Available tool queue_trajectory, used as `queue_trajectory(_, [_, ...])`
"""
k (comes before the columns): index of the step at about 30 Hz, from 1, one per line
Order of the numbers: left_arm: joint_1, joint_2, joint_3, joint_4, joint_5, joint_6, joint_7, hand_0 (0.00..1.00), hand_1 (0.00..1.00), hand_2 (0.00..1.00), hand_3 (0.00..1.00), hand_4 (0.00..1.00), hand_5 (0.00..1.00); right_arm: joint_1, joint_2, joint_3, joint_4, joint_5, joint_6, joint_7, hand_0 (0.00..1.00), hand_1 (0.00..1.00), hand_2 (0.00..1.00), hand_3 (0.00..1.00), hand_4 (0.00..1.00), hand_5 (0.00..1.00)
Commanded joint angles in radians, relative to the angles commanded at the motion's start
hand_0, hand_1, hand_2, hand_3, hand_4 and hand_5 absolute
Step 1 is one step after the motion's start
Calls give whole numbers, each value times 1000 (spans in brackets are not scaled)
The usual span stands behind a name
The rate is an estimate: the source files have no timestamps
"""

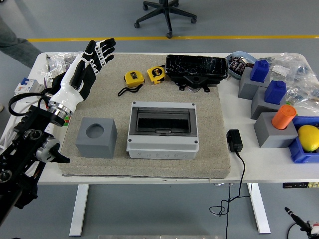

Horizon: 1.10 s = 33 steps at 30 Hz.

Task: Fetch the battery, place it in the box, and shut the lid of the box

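Battery isn't anywhere I can spot; box [162, 130] sits mid-mat with its dark lid [162, 121] looking down already.
Left hand [85, 69] hovers far-left, fingers [102, 47] spread wide and empty, so it could grab a yellow tape measure [132, 77] by mistake.

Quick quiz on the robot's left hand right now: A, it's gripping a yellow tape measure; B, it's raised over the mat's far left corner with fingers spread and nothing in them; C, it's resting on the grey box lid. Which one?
B: the left hand is raised above the mat's far left corner, fingers spread and holding nothing, apart from the tape measures and the grey box.
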Motion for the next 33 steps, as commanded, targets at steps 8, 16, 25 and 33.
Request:
queue_trajectory(8, [7,-4,-23,23,-254,-17,-24,993,998,983,966,998,998,-7,3,14,0,-9,1,0,942,915,838,825,998,998])
queue_trajectory(16, [18,11,-115,51,-144,66,-4,998,998,995,966,998,998,-2,3,3,0,6,0,2,943,915,838,824,998,998])
queue_trajectory(25, [51,63,-270,52,233,134,54,977,994,956,919,998,998,0,1,4,0,8,-1,2,944,915,838,824,998,998])
queue_trajectory(33, [131,69,-356,-24,564,154,83,960,970,939,903,998,998,-2,-1,11,0,-4,0,1,944,915,838,824,998,998])
